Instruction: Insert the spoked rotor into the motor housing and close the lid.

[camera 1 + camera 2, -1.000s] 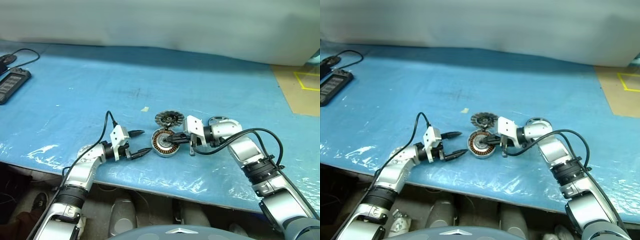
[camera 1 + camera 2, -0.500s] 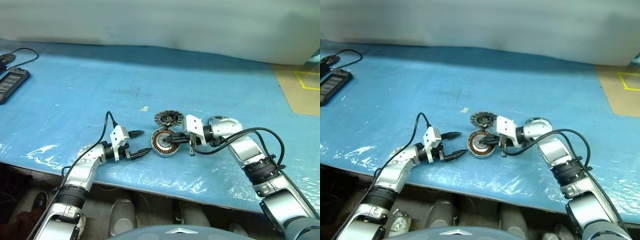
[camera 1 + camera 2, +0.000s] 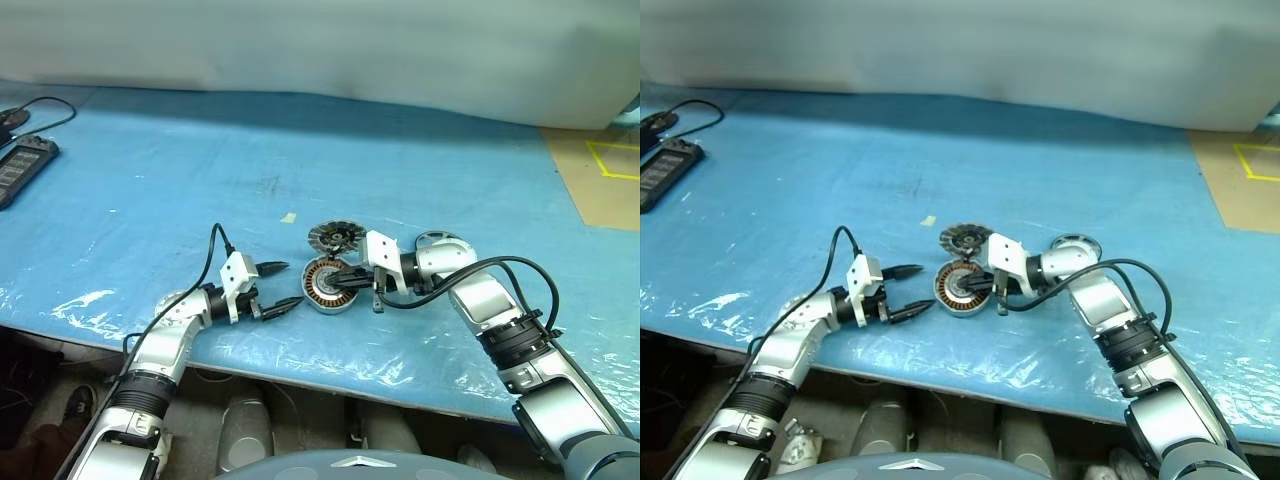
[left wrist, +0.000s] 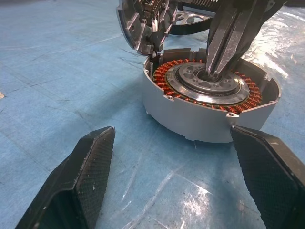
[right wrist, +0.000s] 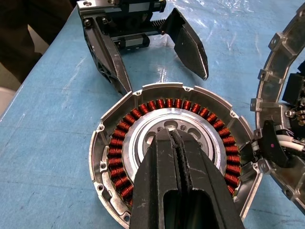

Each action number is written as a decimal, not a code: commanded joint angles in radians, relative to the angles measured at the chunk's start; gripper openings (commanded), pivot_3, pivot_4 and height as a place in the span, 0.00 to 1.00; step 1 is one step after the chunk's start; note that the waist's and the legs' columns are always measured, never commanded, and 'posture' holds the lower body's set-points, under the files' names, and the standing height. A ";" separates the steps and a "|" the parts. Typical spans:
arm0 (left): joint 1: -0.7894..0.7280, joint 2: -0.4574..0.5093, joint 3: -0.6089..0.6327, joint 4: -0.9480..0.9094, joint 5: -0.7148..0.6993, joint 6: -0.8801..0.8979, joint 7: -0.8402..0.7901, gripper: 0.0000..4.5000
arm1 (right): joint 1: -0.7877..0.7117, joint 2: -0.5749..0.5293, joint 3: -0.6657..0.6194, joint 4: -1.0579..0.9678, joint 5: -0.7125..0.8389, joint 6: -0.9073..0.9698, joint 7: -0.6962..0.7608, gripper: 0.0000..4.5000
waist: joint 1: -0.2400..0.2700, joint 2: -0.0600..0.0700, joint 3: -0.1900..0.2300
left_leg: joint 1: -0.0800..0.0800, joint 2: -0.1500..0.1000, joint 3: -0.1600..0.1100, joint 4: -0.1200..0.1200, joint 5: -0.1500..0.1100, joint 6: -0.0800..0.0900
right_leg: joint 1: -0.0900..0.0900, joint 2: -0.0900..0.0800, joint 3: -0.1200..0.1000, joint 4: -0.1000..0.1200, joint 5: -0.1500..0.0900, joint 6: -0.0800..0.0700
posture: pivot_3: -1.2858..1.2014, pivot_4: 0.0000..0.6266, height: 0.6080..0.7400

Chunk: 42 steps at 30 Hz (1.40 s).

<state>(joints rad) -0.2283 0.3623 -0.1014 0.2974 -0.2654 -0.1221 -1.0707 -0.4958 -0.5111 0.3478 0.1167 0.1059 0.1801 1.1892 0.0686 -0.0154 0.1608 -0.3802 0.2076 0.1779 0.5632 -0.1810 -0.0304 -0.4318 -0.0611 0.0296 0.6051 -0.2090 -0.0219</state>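
1. My right gripper (image 5: 177, 143), fingers pressed together and empty, pokes the silver centre of the motor housing (image 3: 329, 285), mid-table.
2. My left gripper (image 3: 281, 287) waits spread open, just left.
3. I'd steady the housing before fetching the spoked rotor (image 3: 436, 242), lying right.

Blue table cover (image 3: 400, 170); black device w/ cable (image 3: 22, 165) far left; paper scrap (image 3: 288, 217).
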 commanded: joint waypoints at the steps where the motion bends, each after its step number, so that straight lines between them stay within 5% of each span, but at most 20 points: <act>1: 0.001 0.000 0.004 -0.021 -0.005 -0.016 0.002 0.91 | 0.012 -0.029 0.040 0.063 -0.065 -0.041 0.007 0.01 | 0.000 0.000 0.000 | 0.000 0.000 0.000 0.000 0.000 0.000 | 0.000 0.000 0.000 0.000 0.000 0.000 | 0.52 0.24 1.00; 10: -0.019 -0.022 0.050 -0.075 -0.097 0.062 0.013 0.91 | 0.020 -0.009 0.007 0.106 -0.041 -0.106 -0.012 0.01 | 0.000 0.000 0.000 | 0.009 0.000 0.000 0.000 0.000 0.000 | 0.009 -0.001 0.000 0.000 0.000 0.000 | 0.52 0.24 1.00; 26: 0.002 0.013 0.046 -0.066 -0.090 0.050 -0.023 0.91 | 0.112 -0.069 -0.168 -0.179 0.179 0.087 -0.014 0.01 | 0.002 0.000 0.000 | -0.002 0.000 0.000 0.000 0.000 0.000 | -0.001 0.000 -0.001 -0.001 -0.001 -0.001 | 0.52 0.24 1.00; 42: -0.054 -0.007 0.035 -0.003 -0.070 0.012 -0.034 0.91 | 0.119 -0.079 -0.177 -0.064 0.129 0.000 -0.049 0.01 | 0.001 0.000 0.000 | -0.002 0.000 0.000 0.000 0.000 0.000 | -0.001 0.001 -0.001 0.000 -0.001 -0.001 | 0.52 0.24 1.00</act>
<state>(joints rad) -0.2718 0.3529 -0.0715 0.3065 -0.3324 -0.0899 -1.0993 -0.3603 -0.5956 0.1946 0.0670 0.2218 0.2005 1.1411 0.0693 -0.0156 0.1609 -0.3820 0.2077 0.1778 0.5636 -0.1810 -0.0305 -0.4332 -0.0607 0.0290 0.6054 -0.2099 -0.0229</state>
